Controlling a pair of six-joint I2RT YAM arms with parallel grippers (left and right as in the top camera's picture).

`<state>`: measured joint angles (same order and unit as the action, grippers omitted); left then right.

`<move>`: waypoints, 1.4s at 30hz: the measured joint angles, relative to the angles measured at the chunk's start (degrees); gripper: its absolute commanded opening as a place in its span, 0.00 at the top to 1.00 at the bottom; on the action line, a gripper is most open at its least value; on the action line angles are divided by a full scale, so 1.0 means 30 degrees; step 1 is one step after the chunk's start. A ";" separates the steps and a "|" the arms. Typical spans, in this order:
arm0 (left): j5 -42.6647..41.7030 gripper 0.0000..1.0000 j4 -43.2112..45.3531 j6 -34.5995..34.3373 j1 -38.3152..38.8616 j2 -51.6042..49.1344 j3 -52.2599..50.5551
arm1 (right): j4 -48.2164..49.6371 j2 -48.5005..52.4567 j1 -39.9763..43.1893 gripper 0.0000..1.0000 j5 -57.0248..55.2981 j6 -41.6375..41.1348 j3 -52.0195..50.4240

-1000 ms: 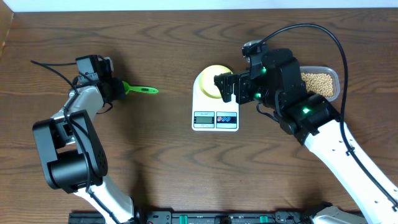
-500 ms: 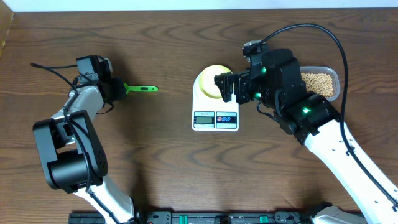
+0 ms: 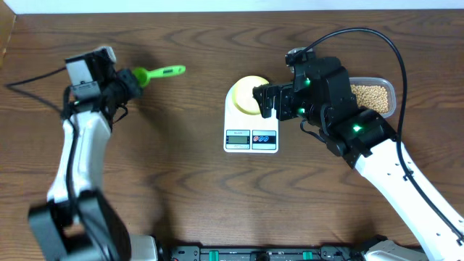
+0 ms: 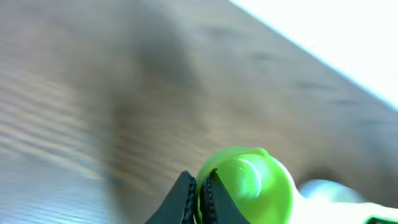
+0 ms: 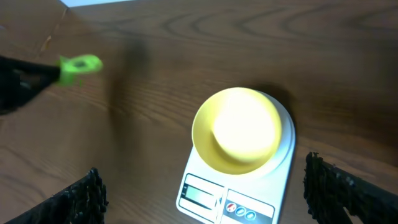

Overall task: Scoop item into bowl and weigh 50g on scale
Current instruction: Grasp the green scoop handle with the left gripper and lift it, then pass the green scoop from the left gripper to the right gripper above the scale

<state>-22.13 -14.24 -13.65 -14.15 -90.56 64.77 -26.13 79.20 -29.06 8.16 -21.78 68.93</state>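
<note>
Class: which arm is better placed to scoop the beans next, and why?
Right, probably: it is nearer the beans, and the left gripper is shut on the green scoop's head, leaving the handle free. The right gripper hangs open by the bowl, toolless.

Logged green plastic scoop [image 3: 159, 72] at far-left part of dark wooden table [image 3: 188, 181]: round head pointing left, handle aimed toward table's middle. Spotted clear plastic tub [image 3: 390, 90] at table's far-right part, only partly visible. Noted white surface [image 3: 217, 5] past table's far edge and black rail [image 3: 239, 254] along table's near edge.
</note>
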 measured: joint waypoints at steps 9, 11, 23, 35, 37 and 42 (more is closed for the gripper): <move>-0.3082 0.93 -0.1749 -0.0525 0.2506 0.4189 0.0000 | 0.2186 0.0087 0.0000 0.01 0.4240 0.0117 0.0000; -0.4109 0.93 -0.1770 -0.0525 0.2951 0.4299 0.0000 | 0.2565 0.0087 0.0000 0.02 0.5530 0.0124 0.0007; -0.6324 0.93 -0.1996 -0.0525 0.5129 0.4291 0.0000 | 0.4036 0.0087 0.0692 0.15 1.1089 0.0459 0.0007; -0.7213 0.93 -0.1188 -0.0517 0.6623 0.4291 0.0000 | 0.4051 0.0087 0.0933 0.29 1.1963 0.0284 0.0007; -0.7359 0.93 -0.0984 -0.0517 0.6790 0.4291 0.0000 | 0.4044 0.0087 0.0933 0.36 1.1999 0.0248 0.0007; -0.7599 0.93 -0.0699 -0.0525 0.6958 0.4291 0.0000 | 0.4065 0.0087 0.0933 0.81 1.2007 0.0175 0.0007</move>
<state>-44.93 -16.34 -15.22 6.72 -77.69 64.77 -13.93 79.46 -26.26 44.18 -21.26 68.95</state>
